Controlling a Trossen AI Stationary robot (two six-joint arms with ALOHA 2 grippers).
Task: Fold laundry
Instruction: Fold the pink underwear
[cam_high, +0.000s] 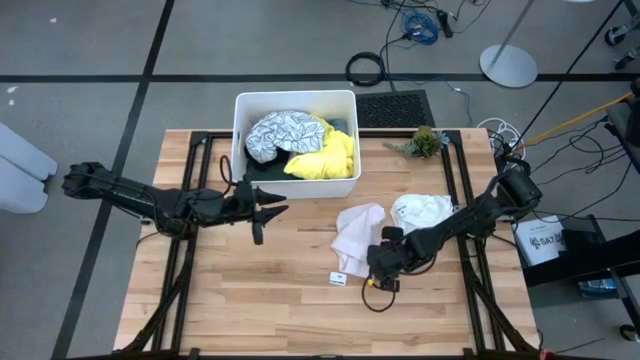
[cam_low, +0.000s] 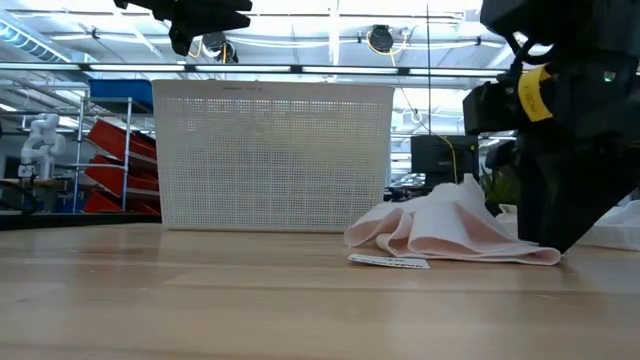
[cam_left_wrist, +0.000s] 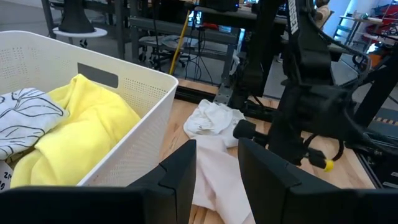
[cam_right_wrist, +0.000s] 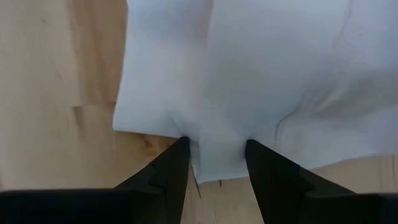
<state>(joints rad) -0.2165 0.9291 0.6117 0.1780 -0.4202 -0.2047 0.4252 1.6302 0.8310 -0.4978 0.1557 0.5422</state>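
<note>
Fingers of the right gripper (cam_right_wrist: 214, 163) straddle the hem of a pale crumpled cloth garment (cam_high: 358, 237) on the wooden surface (cam_high: 280, 300), starting a fold that next needs pinching, while the left gripper (cam_high: 268, 212) hovers parted beside the white bin (cam_high: 296, 185).

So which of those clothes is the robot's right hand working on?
The pale pinkish-white cloth lying loose on the table. The right hand is down at its edge, fingers either side of the fabric. The yellow garment and the leaf-patterned one sit in the bin.
</note>
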